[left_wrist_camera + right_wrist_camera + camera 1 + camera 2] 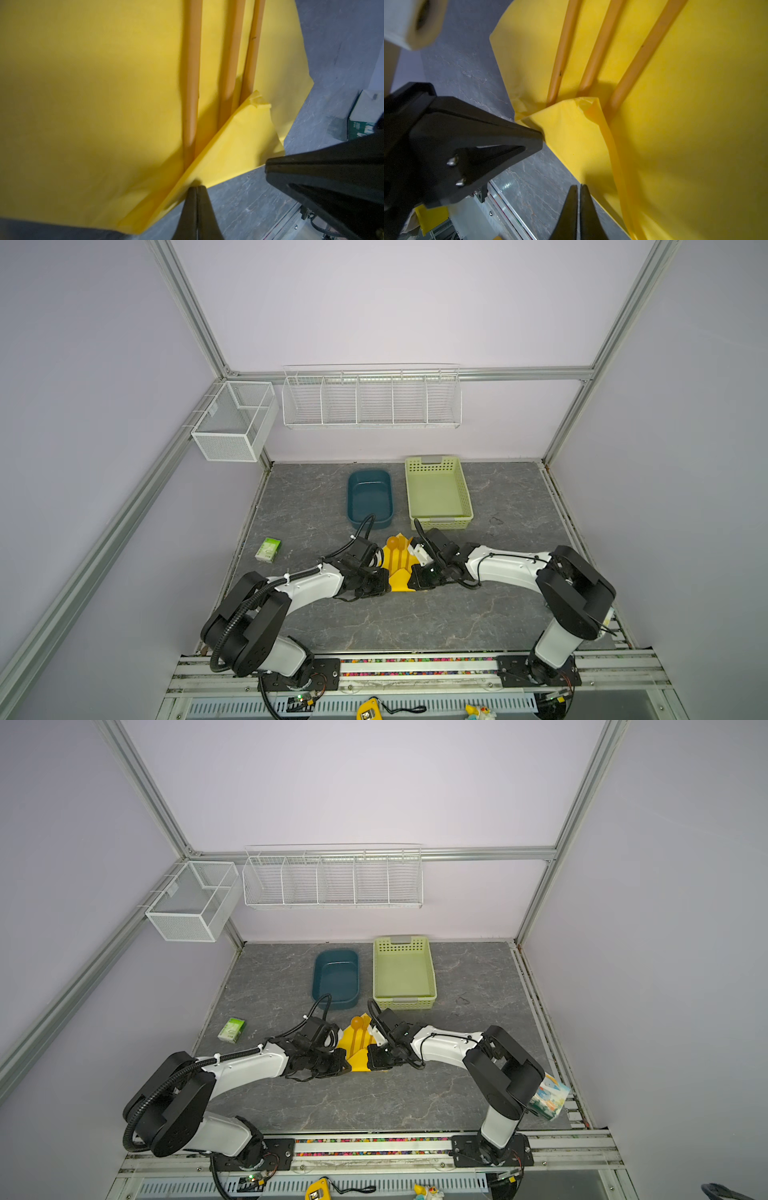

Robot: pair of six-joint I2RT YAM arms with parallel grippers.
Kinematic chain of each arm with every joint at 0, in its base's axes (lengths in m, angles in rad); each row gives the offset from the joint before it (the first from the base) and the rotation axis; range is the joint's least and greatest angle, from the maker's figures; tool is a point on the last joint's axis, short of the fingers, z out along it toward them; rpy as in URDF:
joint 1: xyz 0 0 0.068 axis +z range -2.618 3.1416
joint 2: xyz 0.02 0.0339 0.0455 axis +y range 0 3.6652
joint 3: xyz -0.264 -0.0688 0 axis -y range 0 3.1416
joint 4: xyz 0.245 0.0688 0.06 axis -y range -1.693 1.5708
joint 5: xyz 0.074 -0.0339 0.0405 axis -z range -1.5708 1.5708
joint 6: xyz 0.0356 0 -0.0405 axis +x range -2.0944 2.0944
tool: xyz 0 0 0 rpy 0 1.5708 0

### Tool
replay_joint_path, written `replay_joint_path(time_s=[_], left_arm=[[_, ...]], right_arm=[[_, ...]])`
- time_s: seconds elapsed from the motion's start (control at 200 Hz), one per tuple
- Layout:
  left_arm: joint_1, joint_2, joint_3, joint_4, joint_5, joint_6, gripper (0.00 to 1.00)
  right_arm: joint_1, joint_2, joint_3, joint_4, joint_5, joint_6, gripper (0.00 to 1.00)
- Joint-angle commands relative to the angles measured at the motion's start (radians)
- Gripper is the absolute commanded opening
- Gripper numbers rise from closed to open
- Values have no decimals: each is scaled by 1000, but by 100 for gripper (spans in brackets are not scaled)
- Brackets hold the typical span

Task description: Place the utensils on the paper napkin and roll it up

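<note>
Grey tabletop (415,622) lies bare toward my bases; a tub (351,497) and basket (440,523) stand close behind. The napkin (401,581) mid-table carries the utensils (399,556), near corner folded over their handles. My left gripper (196,188) and right gripper (578,187) each pinch closed on that flap's ends.

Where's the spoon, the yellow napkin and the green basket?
spoon (392,542): in a top view, on its round bowl.
yellow napkin (83,104): left wrist view, on its flat open part.
green basket (424,466): in a top view, on its back wall with holes.
</note>
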Motion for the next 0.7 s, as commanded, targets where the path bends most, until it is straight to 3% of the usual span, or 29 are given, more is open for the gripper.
replay_joint_path(time_s=[0.0,0.38,0.695], left_arm=[[-5,-20,-11,-6,-15,5,0],[-5,-37,5,-27,-18,6,0],[-3,-92,99,-198,-134,82,0]], right_arm=[[-11,29,-6,7,7,38,9],[-25,79,-6,-24,19,47,9],[-31,84,-10,-28,19,43,8]])
